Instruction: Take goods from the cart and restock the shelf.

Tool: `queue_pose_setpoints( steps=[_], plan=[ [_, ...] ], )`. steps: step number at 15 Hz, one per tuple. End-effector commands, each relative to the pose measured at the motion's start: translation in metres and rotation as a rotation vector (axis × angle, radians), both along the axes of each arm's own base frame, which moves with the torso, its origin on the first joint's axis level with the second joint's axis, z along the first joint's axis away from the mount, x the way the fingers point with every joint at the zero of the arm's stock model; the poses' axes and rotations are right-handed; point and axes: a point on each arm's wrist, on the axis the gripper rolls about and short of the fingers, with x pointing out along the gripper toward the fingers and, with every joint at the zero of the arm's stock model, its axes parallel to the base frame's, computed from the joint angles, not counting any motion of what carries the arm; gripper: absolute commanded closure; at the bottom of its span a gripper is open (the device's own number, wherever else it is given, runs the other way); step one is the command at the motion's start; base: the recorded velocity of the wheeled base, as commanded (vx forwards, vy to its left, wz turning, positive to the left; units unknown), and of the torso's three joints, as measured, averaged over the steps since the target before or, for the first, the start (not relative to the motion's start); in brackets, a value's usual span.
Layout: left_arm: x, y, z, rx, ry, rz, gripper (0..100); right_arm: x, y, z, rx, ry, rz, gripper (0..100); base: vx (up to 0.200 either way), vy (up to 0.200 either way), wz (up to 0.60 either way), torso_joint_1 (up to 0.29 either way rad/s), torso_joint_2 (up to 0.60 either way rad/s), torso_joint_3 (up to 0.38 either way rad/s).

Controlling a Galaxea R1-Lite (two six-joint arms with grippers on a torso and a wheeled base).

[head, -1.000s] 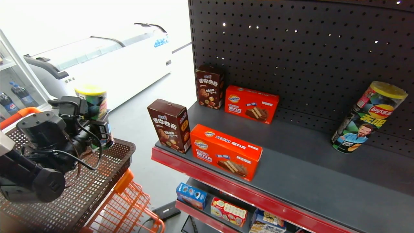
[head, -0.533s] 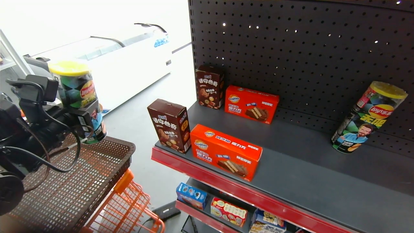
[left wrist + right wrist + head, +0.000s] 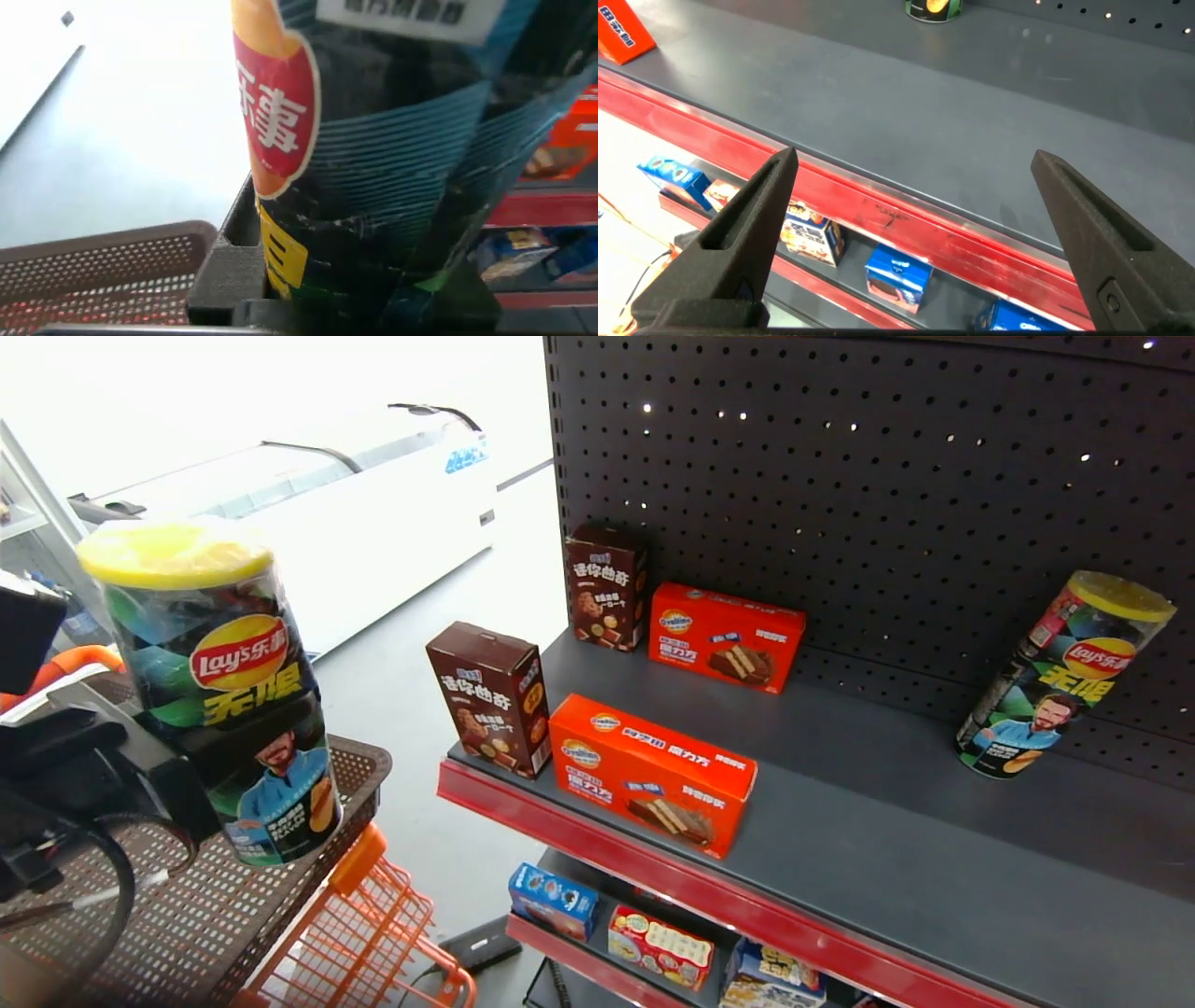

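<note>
We saw the left gripper (image 3: 182, 779) at about 9 o'clock in the head view, its fingers closed against the lower half of a chip canister (image 3: 219, 681). The canister stood nearly upright with its yellow lid on top, raised above the brown mesh basket (image 3: 233, 915) of the orange cart (image 3: 364, 933). In the left wrist view the canister (image 3: 392, 168) sat tight between the dark fingers (image 3: 229, 275), with the basket's rim (image 3: 103, 247) beyond it.

The right gripper (image 3: 913, 163) hung over the red front edge of the shelf (image 3: 990, 131). Its two fingers were spread wide apart and had hold of nothing.

On the dark shelf (image 3: 887, 821) a second chip canister (image 3: 1064, 677) stood upright near the pegboard at 3 o'clock. Near the shelf's left end stood a brown cookie box (image 3: 490, 695), and an orange wafer box (image 3: 653, 770) lay just beside it at its 4 o'clock, both by the front edge. Behind them, near the pegboard, another brown cookie box (image 3: 607, 583) stood, with another orange wafer box (image 3: 726, 637) at its 4 o'clock. Small packets (image 3: 658, 947) lay on the lower shelf at 6 o'clock. A white chest freezer (image 3: 355, 513) stood at 11 o'clock.
</note>
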Motion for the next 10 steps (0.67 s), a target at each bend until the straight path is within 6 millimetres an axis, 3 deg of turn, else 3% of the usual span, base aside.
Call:
queue_pose_setpoints(
  steps=[1,8,10],
  plan=[
    [-0.02,-0.011,0.008,-0.014,-0.05,-0.085,100,0.0,0.0,0.0,0.0,0.002,0.0,0,0.0,0.0,0.0,0.0,0.0,0.0],
    [-0.035,-0.05,0.008,-0.054,-0.023,-0.365,100,0.0,0.0,0.0,0.0,0.002,0.0,0,0.0,0.0,0.0,0.0,0.0,0.0],
    [-0.04,-0.056,-0.003,-0.043,0.015,-0.444,100,0.0,0.0,0.0,0.0,0.002,0.0,0,0.0,0.0,0.0,0.0,0.0,0.0]
  ],
)
